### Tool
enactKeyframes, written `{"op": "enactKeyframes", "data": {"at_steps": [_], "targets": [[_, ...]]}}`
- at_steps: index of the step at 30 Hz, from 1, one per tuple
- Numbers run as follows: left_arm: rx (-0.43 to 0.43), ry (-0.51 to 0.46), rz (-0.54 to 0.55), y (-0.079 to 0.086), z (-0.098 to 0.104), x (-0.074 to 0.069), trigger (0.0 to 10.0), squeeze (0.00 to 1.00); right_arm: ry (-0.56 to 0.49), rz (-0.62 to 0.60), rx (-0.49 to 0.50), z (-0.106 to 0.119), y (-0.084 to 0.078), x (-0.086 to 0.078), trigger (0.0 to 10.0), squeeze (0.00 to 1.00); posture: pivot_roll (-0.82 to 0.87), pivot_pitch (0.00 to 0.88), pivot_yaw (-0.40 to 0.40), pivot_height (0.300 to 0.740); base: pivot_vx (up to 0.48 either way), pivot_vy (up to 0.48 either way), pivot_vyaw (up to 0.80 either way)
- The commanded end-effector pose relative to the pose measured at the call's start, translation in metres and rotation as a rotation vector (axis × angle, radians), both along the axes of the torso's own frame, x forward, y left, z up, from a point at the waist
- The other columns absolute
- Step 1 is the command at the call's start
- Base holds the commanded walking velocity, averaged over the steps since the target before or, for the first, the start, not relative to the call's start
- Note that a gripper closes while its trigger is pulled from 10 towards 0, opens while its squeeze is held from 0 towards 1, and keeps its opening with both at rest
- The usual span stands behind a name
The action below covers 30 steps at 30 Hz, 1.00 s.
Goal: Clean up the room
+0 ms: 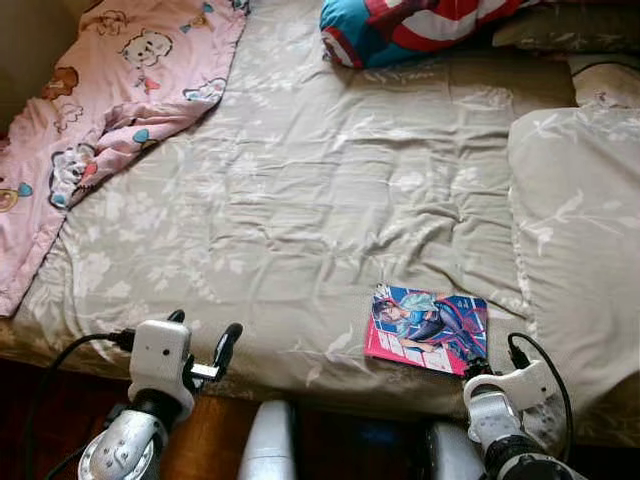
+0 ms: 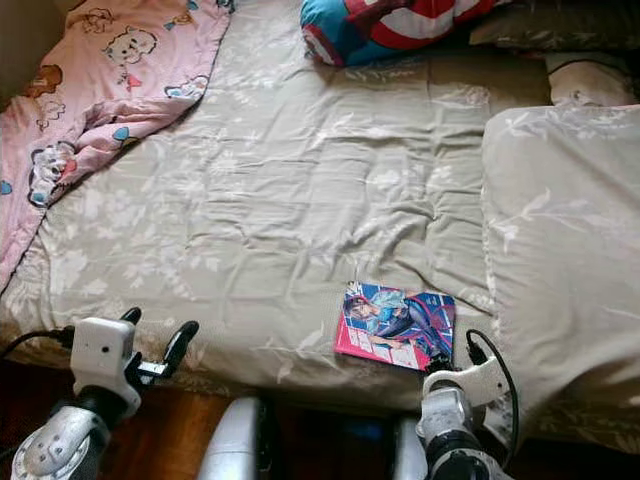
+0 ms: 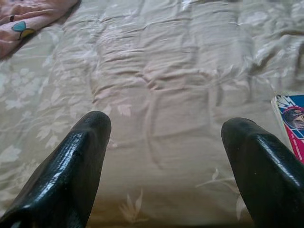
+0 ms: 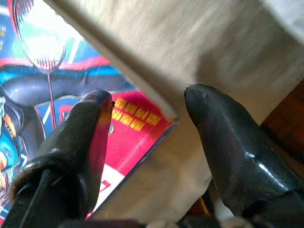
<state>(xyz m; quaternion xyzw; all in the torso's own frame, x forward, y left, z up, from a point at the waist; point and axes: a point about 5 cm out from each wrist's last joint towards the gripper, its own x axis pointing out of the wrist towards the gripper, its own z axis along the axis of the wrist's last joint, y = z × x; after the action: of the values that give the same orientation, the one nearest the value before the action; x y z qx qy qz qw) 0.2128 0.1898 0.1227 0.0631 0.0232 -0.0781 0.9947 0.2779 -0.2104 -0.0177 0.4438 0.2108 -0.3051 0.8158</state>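
1. Upper left of the frame: a pink cartoon blanket (image 1: 90,90) lies over the bed's corner.
2. Lower left: the left gripper (image 1: 205,345) hovers at the bed edge (image 1: 300,375), fingers apart.
3. Top centre: a red-and-blue cushion (image 1: 400,30).
4. Lower right: a comic book (image 1: 428,328) lies flat on the beige quilt (image 1: 320,200); the right gripper (image 4: 147,111) sits at its near corner, fingers spread, clamping nothing.
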Motion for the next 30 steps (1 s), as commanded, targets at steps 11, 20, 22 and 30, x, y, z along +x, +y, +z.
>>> {"op": "enactKeyframes", "data": {"at_steps": [11, 20, 22, 30], "targets": [[-0.007, 0.007, 0.014, -0.006, -0.017, 0.017, 10.0, 0.00, 0.017, 0.162, -0.208, 0.001, 0.001, -0.001, 10.0, 0.00, 0.16, 0.157, 0.076, 0.658, 0.000, 0.000, 0.00], [-0.049, 0.009, 0.033, -0.012, -0.033, 0.031, 10.0, 0.00, -0.171, 0.425, -0.582, 0.030, 0.003, 0.018, 10.0, 0.00, 0.09, 0.090, 0.029, 0.658, 0.000, 0.000, 0.00], [-0.065, 0.019, 0.042, -0.012, -0.039, 0.032, 10.0, 0.00, -0.227, 0.452, -0.651, 0.037, 0.002, 0.019, 10.0, 0.00, 0.08, 0.081, 0.022, 0.658, 0.000, 0.000, 0.00], [-0.100, 0.020, 0.087, -0.007, -0.048, 0.036, 10.0, 0.00, -0.327, 0.516, -0.798, 0.048, 0.002, 0.016, 10.0, 0.00, 0.05, 0.053, -0.008, 0.658, 0.000, 0.000, 0.00]]}}
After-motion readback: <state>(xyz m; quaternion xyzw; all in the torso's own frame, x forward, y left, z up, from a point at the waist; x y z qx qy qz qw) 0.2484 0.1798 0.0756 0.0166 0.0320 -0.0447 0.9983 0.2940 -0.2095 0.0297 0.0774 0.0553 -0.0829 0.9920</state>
